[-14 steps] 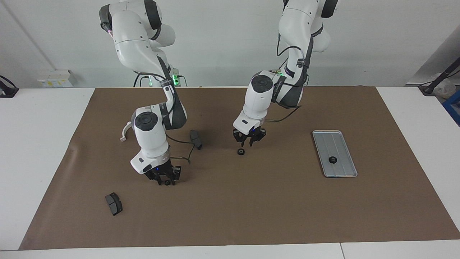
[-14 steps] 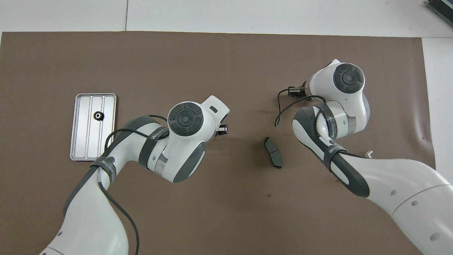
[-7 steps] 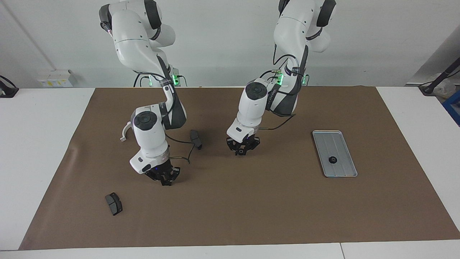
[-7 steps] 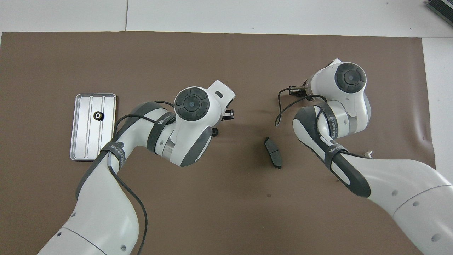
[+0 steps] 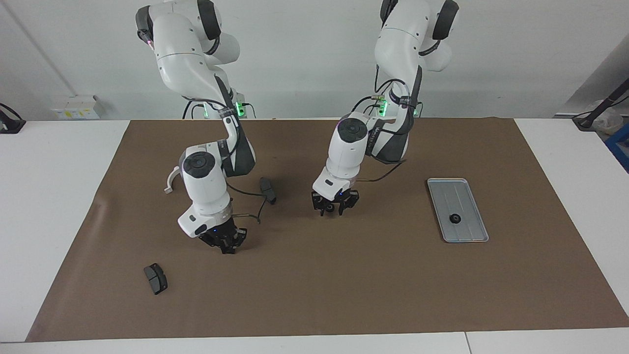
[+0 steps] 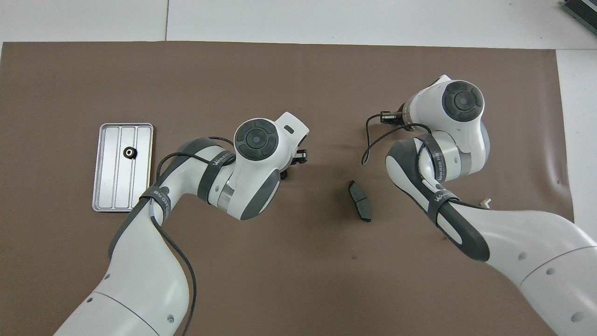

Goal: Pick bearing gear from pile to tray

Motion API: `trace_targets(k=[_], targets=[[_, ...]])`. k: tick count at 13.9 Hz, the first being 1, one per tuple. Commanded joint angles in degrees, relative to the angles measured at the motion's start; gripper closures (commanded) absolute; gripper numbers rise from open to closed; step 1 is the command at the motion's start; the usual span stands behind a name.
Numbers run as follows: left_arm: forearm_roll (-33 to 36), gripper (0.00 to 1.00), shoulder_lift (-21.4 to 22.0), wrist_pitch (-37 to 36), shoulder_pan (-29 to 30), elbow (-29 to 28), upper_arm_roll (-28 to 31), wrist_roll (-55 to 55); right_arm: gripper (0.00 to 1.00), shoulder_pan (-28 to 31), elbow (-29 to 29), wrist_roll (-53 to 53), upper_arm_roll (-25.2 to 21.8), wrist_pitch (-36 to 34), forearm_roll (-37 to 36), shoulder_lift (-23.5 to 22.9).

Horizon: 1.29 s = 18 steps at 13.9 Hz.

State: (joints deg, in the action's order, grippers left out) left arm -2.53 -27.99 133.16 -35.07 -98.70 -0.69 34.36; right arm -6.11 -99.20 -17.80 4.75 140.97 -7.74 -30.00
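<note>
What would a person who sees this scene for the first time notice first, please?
Probably the two white arms bent low over the brown mat: the left gripper down around a small black ring mid-table, the right gripper shut near the mat toward its own end. Next, the silver tray toward the left arm's end, with one black ring in it.
</note>
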Motion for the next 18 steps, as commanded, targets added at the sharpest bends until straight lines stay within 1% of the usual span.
trace_targets(k=[1,5,8,10,12,15,16,17,18], targets=[[-0.01,0.37,0.82,0.61,-0.78,-2.27,0.52,0.18,1.0,0.58,-0.46,-0.04,0.61,-0.43,1.15,1.17],[0.07,0.42,1.44,0.96,-1.4,-4.65,0.52,0.18,1.0,0.31,-0.55,0.04,0.79,-3.5,1.15,3.28],[-0.01,0.5,1.79,0.88,-2.1,-5.45,0.52,0.18,1.0,0.31,-0.9,0.13,0.79,-6.06,1.15,5.04],[0.07,0.67,1.97,0.7,-2.1,-5.54,0.52,0.09,1.0,-0.04,-0.99,0.04,0.88,-6.93,2.1,5.39],[0.07,0.79,2.06,0.61,-2.1,-5.71,0.52,0.09,1.0,-0.3,-0.99,0.04,0.88,-7.29,3.51,6.09],[-0.01,0.96,2.06,0.26,-2.1,-5.71,0.52,0.0,1.0,-0.39,-0.9,0.04,1.05,-8.16,3.61,6.71],[0.07,1.0,2.06,-0.26,-2.02,-5.02,0.6,0.0,1.0,-0.39,-0.99,-0.04,1.49,-8.25,3.61,6.97],[0.07,1.0,1.88,-2.18,-1.58,-3.27,0.6,0.0,1.0,-0.39,-0.99,-0.13,1.93,-8.26,3.69,6.98],[-0.01,1.0,1.53,-5.85,-1.05,0.06,0.6,-0.08,1.0,-0.39,-0.9,-1.0,2.63,-8.26,3.61,6.98]])
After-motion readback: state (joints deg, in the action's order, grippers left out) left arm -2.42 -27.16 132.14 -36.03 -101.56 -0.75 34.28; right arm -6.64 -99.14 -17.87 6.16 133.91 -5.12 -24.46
